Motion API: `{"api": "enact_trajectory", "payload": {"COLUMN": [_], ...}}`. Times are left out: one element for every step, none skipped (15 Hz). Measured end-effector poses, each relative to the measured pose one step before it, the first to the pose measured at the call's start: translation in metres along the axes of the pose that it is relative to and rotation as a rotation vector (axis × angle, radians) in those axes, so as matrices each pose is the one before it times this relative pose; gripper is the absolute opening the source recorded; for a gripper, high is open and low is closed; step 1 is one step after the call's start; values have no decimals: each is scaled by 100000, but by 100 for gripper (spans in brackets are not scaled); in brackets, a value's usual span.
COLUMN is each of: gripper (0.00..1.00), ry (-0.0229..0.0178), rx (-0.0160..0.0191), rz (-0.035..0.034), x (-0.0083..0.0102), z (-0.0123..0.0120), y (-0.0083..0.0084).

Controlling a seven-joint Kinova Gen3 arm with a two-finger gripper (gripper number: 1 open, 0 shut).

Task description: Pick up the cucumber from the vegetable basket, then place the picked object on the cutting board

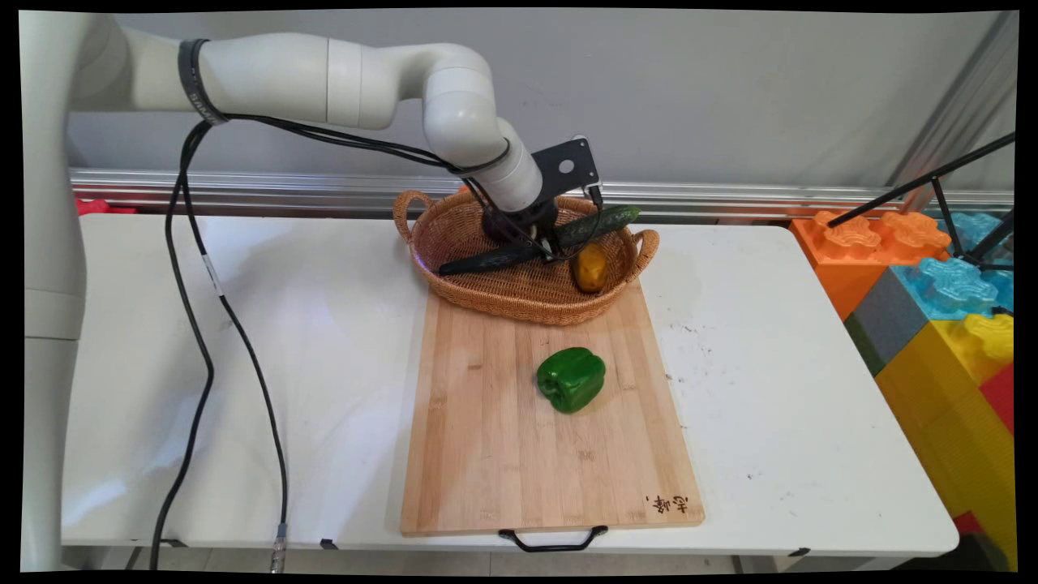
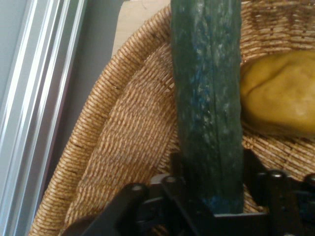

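- Gripper (image 1: 545, 243): lowered into the wicker basket (image 1: 454, 280), fingers clamped on the cucumber (image 1: 596, 225) near its middle.
- Cucumber: tilted, right end raised past the far-right rim, left end low inside.
- Grip advice: a central, firm hold is judged best, the long body being apt to pivot.
- Yellow vegetable (image 1: 589, 268): just beside the gripper, on the near right.
- Green pepper (image 1: 571, 378): well apart, on the cutting board (image 1: 486, 454).

Tool (image 1: 545, 243) low, clamped mid-grasp.

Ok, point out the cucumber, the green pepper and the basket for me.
cucumber (image 2: 209, 98), hand view, on the middle of its dark green skin.
green pepper (image 1: 571, 379), main view, on the middle of its body, on the cutting board.
basket (image 1: 519, 308), main view, on its woven near wall.
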Motion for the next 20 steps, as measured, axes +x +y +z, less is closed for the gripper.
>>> {"api": "enact_trajectory", "payload": {"gripper": [0,0,0,0,0,0,0,0,0,0,0,0,0,0,0,0,0,0,0,0], "ry": [170,99,209,196,261,213,337,405,537,488,549,394,-67,29,53,91,-82,-443,-835,-918], "rx": [-40,-39,-13,29,109,322,551,836,1007,1133,1680,1656,2032,2200,1769,1302,931,179,-521,-1243], "rz": [86,91,254,246,234,146,111,19,-213,-428,-575,-427,-223,46,-50,76,-264,-643,-879,-908], "x": [-3,-10,17,50,56,64,138,225,285,304,455,446,527,688,733,601,884,537,498,336], "z": [29,-24,-80,-73,-182,-261,-393,-546,-630,-705,-1013,-980,-1273,-1485,-1546,-1278,-1697,-1281,-1474,-1254], "y": [12,22,25,7,22,19,21,66,81,118,180,108,221,254,382,340,651,572,842,882]}}
